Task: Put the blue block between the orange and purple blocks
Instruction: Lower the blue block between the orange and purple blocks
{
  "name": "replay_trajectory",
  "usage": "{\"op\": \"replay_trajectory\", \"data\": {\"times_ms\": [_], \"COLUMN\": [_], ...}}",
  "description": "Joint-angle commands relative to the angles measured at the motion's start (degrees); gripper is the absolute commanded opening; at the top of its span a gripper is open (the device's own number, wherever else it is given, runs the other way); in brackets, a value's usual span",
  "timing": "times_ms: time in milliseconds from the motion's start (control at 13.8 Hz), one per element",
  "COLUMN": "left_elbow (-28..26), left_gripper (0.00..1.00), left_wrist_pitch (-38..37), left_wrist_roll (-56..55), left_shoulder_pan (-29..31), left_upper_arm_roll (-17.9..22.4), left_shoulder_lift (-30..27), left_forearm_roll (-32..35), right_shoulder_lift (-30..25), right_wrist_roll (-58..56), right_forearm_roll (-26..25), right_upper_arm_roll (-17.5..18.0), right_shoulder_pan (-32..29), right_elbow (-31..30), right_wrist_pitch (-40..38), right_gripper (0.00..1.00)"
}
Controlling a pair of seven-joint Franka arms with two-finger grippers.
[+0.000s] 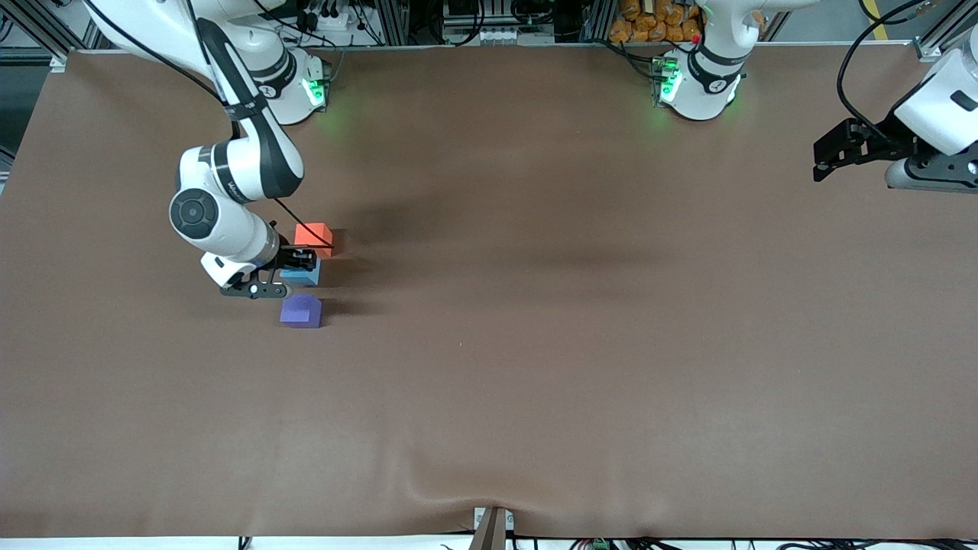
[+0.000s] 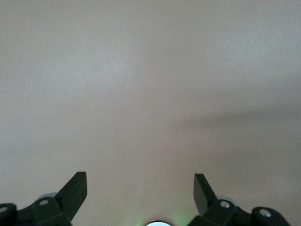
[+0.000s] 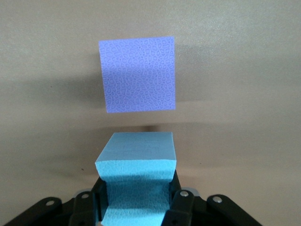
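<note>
My right gripper [image 1: 299,263] is shut on the light sky-blue block [image 1: 300,275], its fingers pressing into the block's sides. It holds the block low, in the gap between the orange-red block [image 1: 313,234] and the violet-purple block [image 1: 301,312]. In the right wrist view the gripper [image 3: 137,200] grips the blue block [image 3: 136,150] just short of the purple block [image 3: 138,75]; the orange block is out of that view. My left gripper [image 1: 829,159] waits open and empty over the left arm's end of the table; its wrist view [image 2: 140,188] shows only bare cloth.
The brown table cloth [image 1: 535,344] bears only the three blocks, all near the right arm's end. A small bracket [image 1: 493,527] sits at the table edge nearest the front camera.
</note>
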Motion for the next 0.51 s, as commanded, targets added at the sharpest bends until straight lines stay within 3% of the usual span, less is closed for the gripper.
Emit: {"op": "replay_trajectory", "data": {"times_ms": [0,433], "left_elbow": [0.8,1.1], "left_gripper": [1.0,1.0], "left_wrist_pitch": [-0.9,-1.6], "left_wrist_roll": [0.3,0.2], "left_shoulder_pan": [0.1,0.2], "left_upper_arm_roll": [-0.4,-0.5], "left_shoulder_lift": [0.3,0.1], "left_forearm_roll": [-0.1,-1.1], "right_shoulder_lift": [0.4,2.7], "right_wrist_roll": [-1.0,-1.0], "right_forearm_roll": [0.1,0.1], "right_upper_arm_roll": [0.0,0.0], "right_shoulder_pan": [0.1,0.5], "right_elbow": [-1.6,-2.5], "right_wrist_pitch": [2.7,7.5], "right_gripper": [0.0,0.0]}}
